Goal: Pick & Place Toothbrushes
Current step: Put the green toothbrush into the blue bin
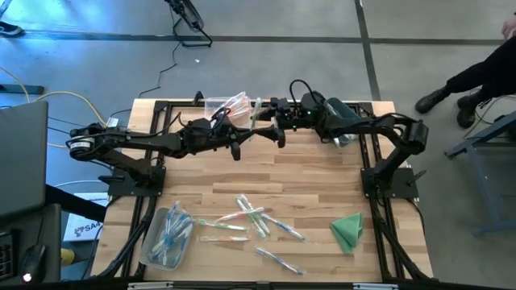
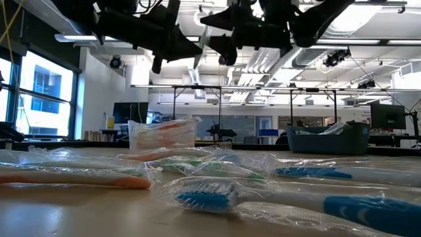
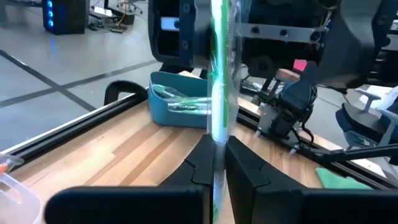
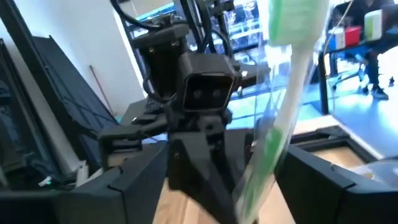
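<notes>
Clamping a clear-wrapped green-and-white toothbrush (image 3: pixel 217 93) above the table's far edge, the left gripper (image 3: pixel 214 165) is meeting the right gripper (image 4: pixel 217 180), jaws spread apart.

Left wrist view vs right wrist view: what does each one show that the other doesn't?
Left wrist only: the teal bin with toothbrushes inside, on the wooden table, and the left gripper shut on the green toothbrush. Right wrist only: the left arm's wrist camera facing it, and the right gripper open around the brush. Both: that green wrapped toothbrush, held upright.
</notes>
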### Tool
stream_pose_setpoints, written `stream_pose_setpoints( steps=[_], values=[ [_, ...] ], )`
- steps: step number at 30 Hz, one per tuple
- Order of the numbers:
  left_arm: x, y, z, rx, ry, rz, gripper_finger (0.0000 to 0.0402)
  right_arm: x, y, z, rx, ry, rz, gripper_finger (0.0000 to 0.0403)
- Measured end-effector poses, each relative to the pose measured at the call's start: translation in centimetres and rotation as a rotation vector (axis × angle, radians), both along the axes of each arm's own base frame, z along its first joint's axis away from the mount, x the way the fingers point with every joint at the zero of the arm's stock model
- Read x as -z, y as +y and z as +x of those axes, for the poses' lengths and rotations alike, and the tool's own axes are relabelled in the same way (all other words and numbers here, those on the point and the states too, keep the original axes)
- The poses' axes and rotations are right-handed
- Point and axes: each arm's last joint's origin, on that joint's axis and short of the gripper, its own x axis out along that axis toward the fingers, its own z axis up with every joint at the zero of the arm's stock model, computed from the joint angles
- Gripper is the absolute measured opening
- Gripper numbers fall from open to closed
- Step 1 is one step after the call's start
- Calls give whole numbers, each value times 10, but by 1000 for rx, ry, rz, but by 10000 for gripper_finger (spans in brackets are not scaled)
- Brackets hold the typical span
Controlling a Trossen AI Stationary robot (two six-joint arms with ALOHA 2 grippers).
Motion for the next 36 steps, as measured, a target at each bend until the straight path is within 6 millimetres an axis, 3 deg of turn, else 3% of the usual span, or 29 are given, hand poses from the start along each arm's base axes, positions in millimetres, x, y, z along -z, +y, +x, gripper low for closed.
stream_pose_setpoints(
  steps=[4,18,24,36],
  values=[
    [0,0,0,1,5,-1,12,-7,-2,2,24,-17,-24,236],
    [0,0,0,2,7,11,12,-9,-4,3,69,-21,-20,24],
    [0,0,0,1,9,9,23,-8,-4,3,69,-15,-6,19],
    [3,1,0,-11,33,-6,171,-3,-4,3,68,42,29,19]
  ],
)
